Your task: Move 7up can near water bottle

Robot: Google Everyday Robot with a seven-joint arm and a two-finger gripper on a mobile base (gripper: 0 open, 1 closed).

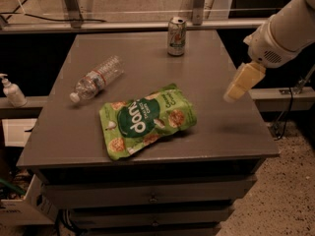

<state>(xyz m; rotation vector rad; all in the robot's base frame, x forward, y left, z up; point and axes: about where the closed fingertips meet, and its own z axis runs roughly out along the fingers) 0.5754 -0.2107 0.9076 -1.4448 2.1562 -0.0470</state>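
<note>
The 7up can (176,36) stands upright near the far edge of the grey table (74,132), right of centre. The water bottle (96,78) lies on its side at the left, its white cap toward the front left. My gripper (241,83) hangs from the white arm over the table's right side, well to the right and in front of the can, touching nothing that I can see.
A large green snack bag (146,120) lies in the middle front of the table, between bottle and gripper. A white pump dispenser (12,91) stands on a ledge off the left edge. Drawers sit below the tabletop; a metal rail runs behind it.
</note>
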